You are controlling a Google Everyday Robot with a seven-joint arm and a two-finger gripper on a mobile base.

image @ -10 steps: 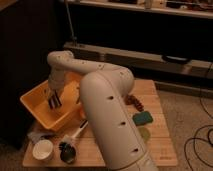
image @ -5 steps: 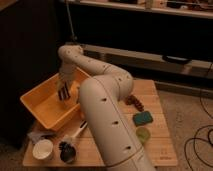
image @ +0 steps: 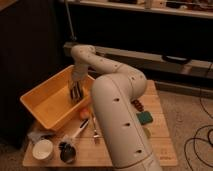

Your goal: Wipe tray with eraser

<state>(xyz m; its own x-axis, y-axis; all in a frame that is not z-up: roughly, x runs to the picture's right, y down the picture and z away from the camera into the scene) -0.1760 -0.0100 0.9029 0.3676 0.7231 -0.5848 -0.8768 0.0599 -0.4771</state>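
Note:
The yellow-orange tray sits at the left of the wooden table. My arm reaches back from the foreground and bends down into it. The gripper points down inside the tray near its right wall, low over the floor. It is shut on a dark block with pale stripes, the eraser, which hangs at its tip. Whether the eraser touches the tray floor I cannot tell.
In front of the tray stand a white cup and a black-headed brush with a white handle. A teal-green sponge lies to the right of my arm. The table ends close on the left and front; a dark shelf unit stands behind.
The gripper has swept to the right across the inside of the tray, from the left-middle toward the right wall, staying shut.

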